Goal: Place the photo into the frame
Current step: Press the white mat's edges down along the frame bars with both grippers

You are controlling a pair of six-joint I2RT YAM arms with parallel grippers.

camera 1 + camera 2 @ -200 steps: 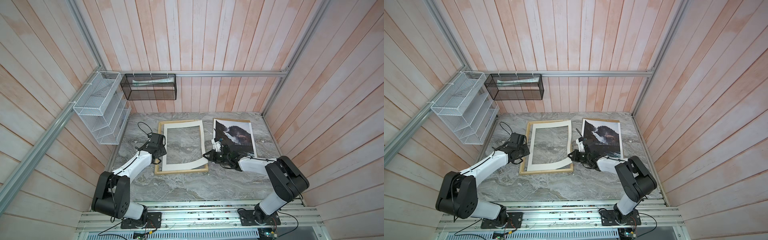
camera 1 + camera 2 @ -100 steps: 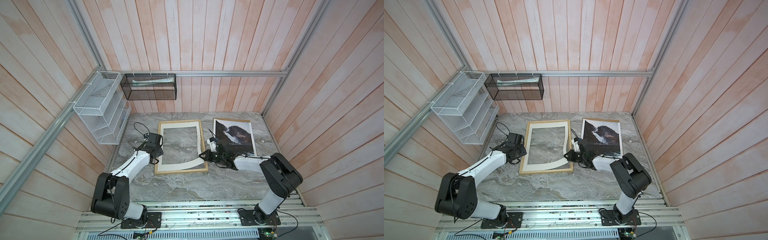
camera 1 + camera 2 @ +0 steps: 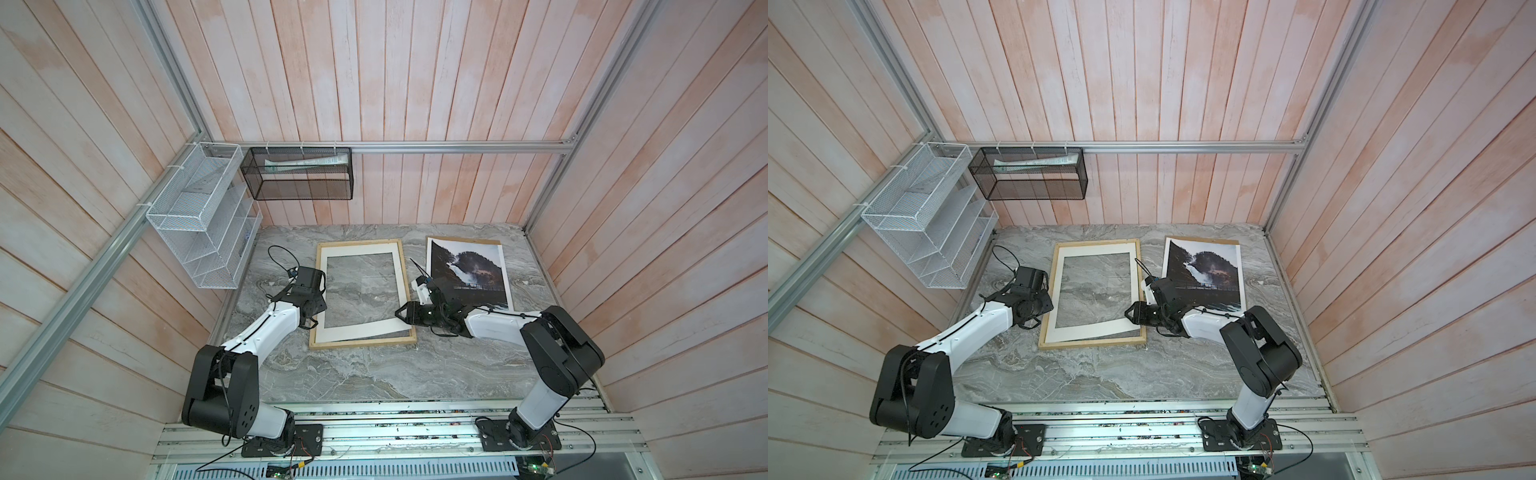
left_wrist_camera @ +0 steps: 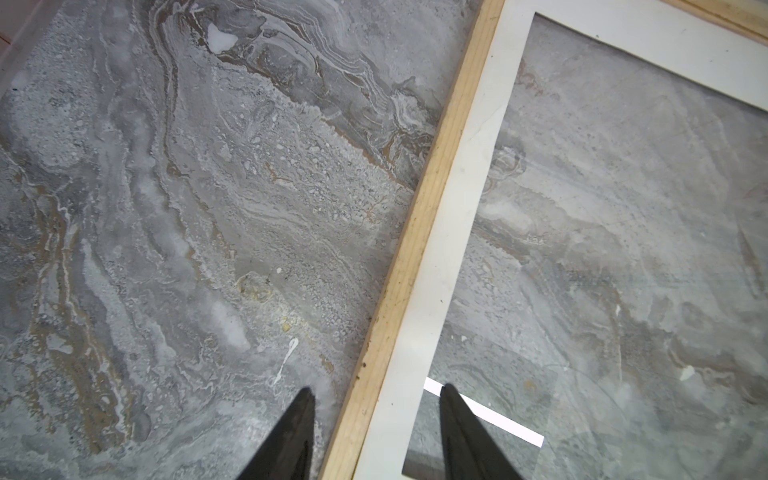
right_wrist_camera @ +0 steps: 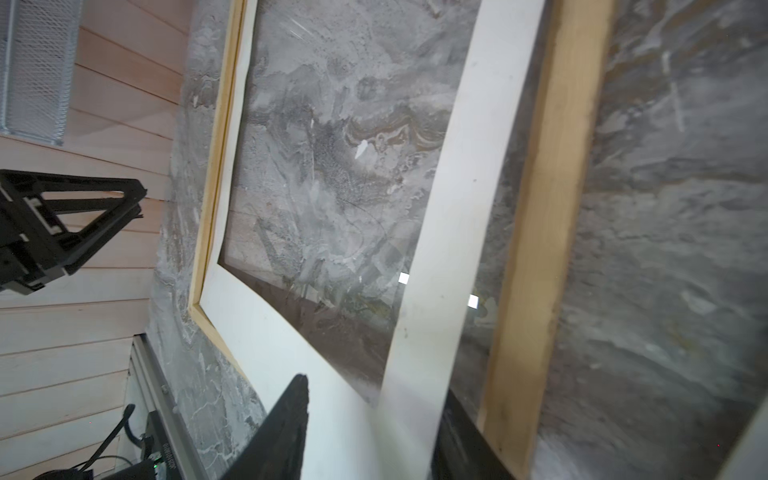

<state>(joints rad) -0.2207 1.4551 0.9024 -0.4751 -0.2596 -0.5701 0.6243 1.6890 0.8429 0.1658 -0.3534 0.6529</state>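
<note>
The frame [image 3: 361, 343] [image 3: 1092, 343] lies flat mid-table with a white mat [image 3: 357, 254] [image 5: 465, 166] inside it. The mat's near right corner rides up over the wooden rail [image 5: 548, 208]. My right gripper [image 3: 399, 313] [image 5: 374, 419] is at that corner, open, with the corner between its parted jaws. My left gripper [image 3: 316, 318] [image 4: 374, 415] is open and straddles the frame's left rail [image 4: 419, 216] without touching it. The photo [image 3: 465, 270] [image 3: 1204, 270], a dark waterfall picture, lies face up to the right of the frame.
The photo rests on a brown backing panel [image 3: 461, 240]. A white wire rack [image 3: 199, 232] hangs on the left wall. A black mesh basket [image 3: 299, 178] hangs on the back wall. The marble table [image 3: 374, 374] has wooden walls on three sides.
My right gripper has opened and let go of the mat's corner. The mat slid left and dropped from overhanging the right rail to lying almost wholly in the frame.
</note>
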